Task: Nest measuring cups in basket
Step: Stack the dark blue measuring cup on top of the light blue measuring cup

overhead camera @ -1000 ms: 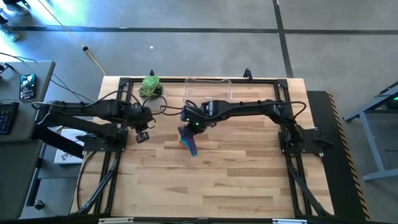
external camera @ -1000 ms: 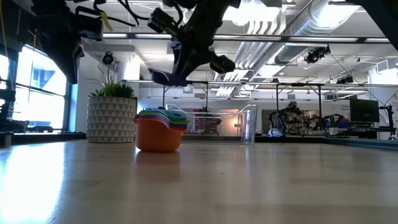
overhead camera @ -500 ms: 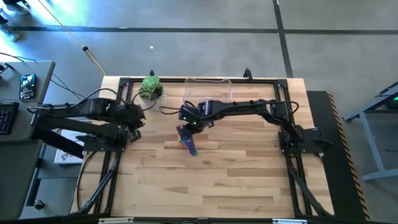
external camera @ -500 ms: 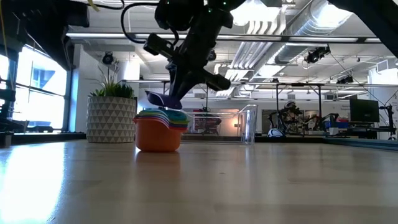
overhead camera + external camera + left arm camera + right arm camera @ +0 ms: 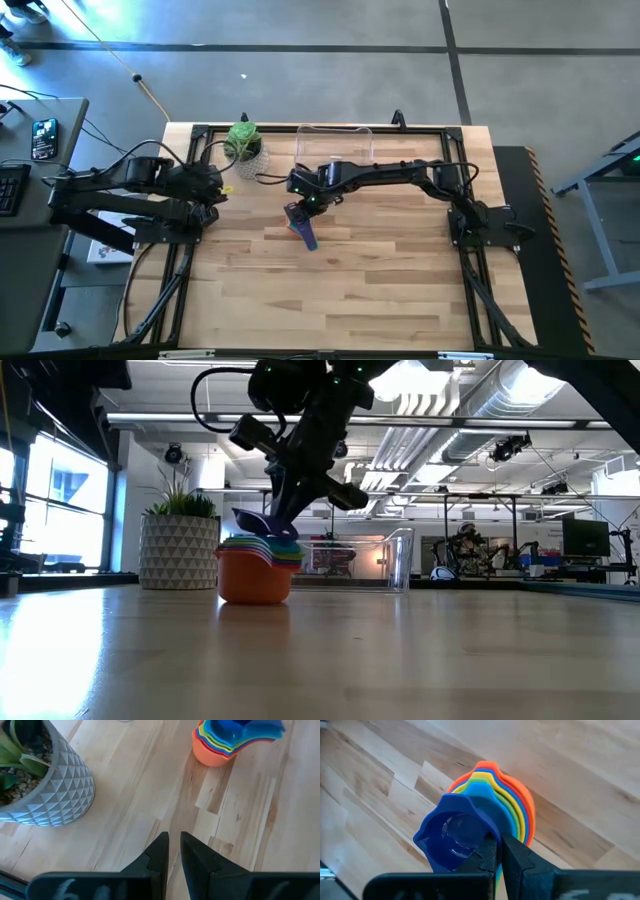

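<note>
Descent: the right gripper (image 5: 496, 851), clamped on the small dark-blue plastic cup (image 5: 454, 838), has lowered it into the orange-based nested cup stack (image 5: 257, 569); release comes next, I judge. The left gripper (image 5: 173, 851), fingers nearly together and empty, has retreated. The clear rectangular plastic basket (image 5: 335, 142) waits behind.

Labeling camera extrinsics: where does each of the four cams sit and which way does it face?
High: overhead, straight down on the table; both arms show.
Low: table height, level across to the room; right gripper drops in from above.
Left wrist: looks past the left gripper at the pot and cup stack.
Right wrist: looks past the right gripper, shut on the blue cup.
All four share the cup stack.
</note>
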